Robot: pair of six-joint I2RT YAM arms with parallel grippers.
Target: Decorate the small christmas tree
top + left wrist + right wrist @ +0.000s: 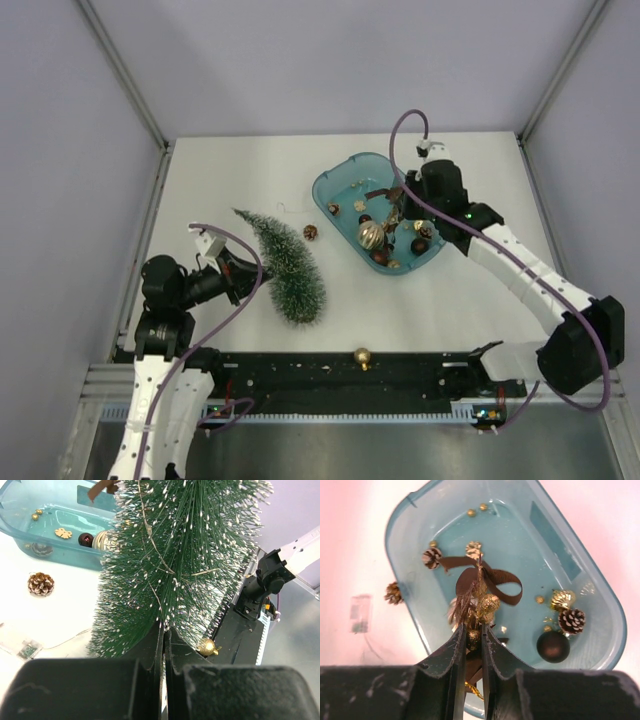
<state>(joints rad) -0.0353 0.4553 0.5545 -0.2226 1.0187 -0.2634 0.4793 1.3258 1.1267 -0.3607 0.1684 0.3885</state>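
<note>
1. The small christmas tree (288, 262) stands upright on the white table (220, 180), left of the teal tray (520, 540) and apart from it. Its tip points up and its wide end down.
2. The left gripper (164, 632) has its fingers pressed together, their tips in the tree's lower bristles. Whether any bristles are caught between them cannot be told.
3. The right gripper (474, 630) hangs over the tray, pinching a bow ornament (482, 597) of brown ribbon and gold balls.
4. A dark ball (553, 646), a frosted pinecone (571, 620) and small gold pieces lie in the tray.
5. Another pinecone (40, 583) sits on the table between tree and tray.
6. A gold ball (362, 356) rests on the black rail at the near edge.
</note>
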